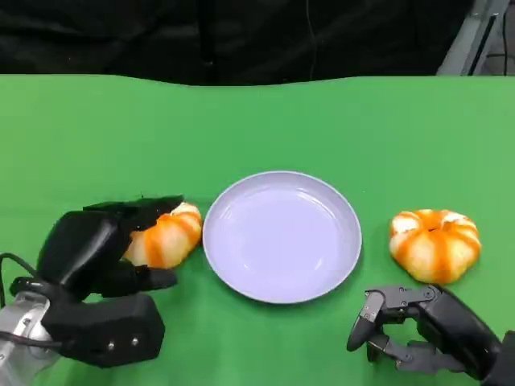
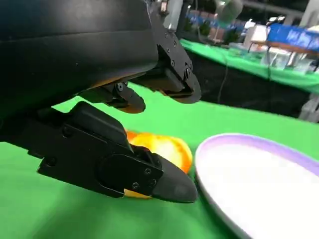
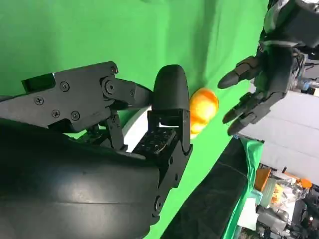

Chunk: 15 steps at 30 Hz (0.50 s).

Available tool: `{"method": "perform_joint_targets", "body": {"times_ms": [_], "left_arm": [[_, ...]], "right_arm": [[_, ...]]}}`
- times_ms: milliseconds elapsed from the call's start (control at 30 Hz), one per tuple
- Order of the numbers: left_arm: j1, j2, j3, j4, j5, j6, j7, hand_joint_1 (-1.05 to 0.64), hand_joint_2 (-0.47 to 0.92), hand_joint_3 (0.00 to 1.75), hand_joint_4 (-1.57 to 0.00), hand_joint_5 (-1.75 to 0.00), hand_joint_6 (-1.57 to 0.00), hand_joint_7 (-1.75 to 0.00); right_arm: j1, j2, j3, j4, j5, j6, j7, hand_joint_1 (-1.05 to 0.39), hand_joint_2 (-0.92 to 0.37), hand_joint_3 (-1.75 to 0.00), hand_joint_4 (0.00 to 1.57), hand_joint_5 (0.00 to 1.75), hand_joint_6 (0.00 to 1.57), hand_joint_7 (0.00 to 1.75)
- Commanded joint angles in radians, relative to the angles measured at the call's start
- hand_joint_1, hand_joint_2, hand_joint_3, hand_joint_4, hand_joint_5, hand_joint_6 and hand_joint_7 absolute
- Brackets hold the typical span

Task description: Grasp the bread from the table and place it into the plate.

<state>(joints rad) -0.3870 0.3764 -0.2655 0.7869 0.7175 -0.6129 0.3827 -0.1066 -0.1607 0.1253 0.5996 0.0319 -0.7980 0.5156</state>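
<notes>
1. The green table [image 1: 72,129] holds everything.
2. The round purple plate [image 1: 282,237] sits in the middle with nothing in it.
3. The left hand [image 1: 105,253] has its fingers around the striped orange bread [image 1: 165,237], which lies just left of the plate.
4. The right hand [image 1: 410,330] rests near the front edge, fingers closed, holding nothing.
5. A second bread, a round bun [image 1: 434,244], lies right of the plate.
</notes>
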Motion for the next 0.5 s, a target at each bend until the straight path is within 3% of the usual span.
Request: {"method": "perform_joint_targets", "body": {"times_ms": [33, 500], "left_arm": [[-0.043, 0.005, -0.030, 0.067, 0.000, 0.025, 0.019, -0.89, 0.92, 0.13, -0.56, 0.00, -0.54, 0.00], [-0.105, -0.006, -0.105, 0.159, -0.003, 0.096, 0.019, -0.90, 0.92, 0.20, -0.57, -0.01, -0.54, -0.01]], "right_arm": [[0.012, -0.011, -0.004, -0.022, 0.010, 0.005, 0.000, -0.07, -0.86, -0.56, 0.72, 1.56, 0.82, 1.08], [0.015, -0.013, -0.005, -0.026, 0.010, 0.010, 0.000, -0.07, -0.87, -0.56, 0.72, 1.56, 0.82, 1.07]]}}
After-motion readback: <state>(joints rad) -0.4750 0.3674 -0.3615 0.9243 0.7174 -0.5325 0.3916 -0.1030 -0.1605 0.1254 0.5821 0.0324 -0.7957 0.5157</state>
